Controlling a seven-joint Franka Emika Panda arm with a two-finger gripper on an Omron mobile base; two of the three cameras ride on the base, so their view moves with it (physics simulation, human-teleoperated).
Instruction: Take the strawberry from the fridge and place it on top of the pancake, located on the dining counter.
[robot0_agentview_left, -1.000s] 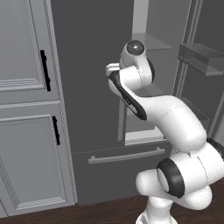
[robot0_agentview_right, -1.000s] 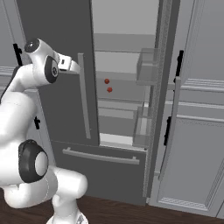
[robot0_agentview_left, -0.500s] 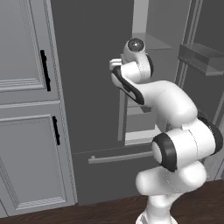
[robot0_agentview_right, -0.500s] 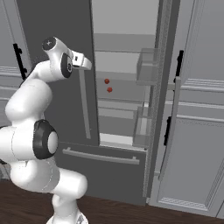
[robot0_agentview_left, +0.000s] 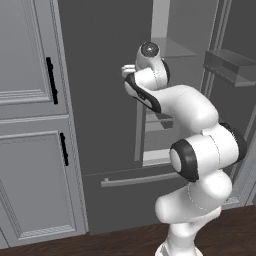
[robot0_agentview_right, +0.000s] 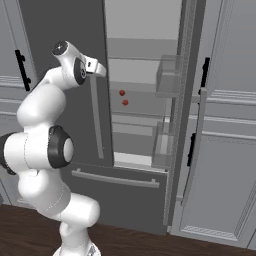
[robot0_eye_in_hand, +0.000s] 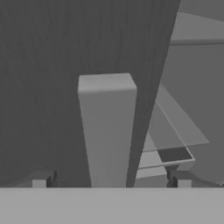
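Spread wide, the gripper (robot0_eye_in_hand: 111, 183) straddles the left door handle (robot0_eye_in_hand: 107, 131) of the fridge (robot0_agentview_right: 60, 30), whose right door stands open, while the strawberry (robot0_agentview_right: 122, 93) sits on a shelf inside, not yet picked.

Fridge (robot0_agentview_right: 65, 30) right door open; strawberry (robot0_agentview_right: 122, 93) on shelf inside.

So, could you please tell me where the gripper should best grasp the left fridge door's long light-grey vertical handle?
Probably the upper part of the long light-grey vertical handle, approached straight from the front. It is a narrow upright bar, and the open gripper has a fingertip on either side.
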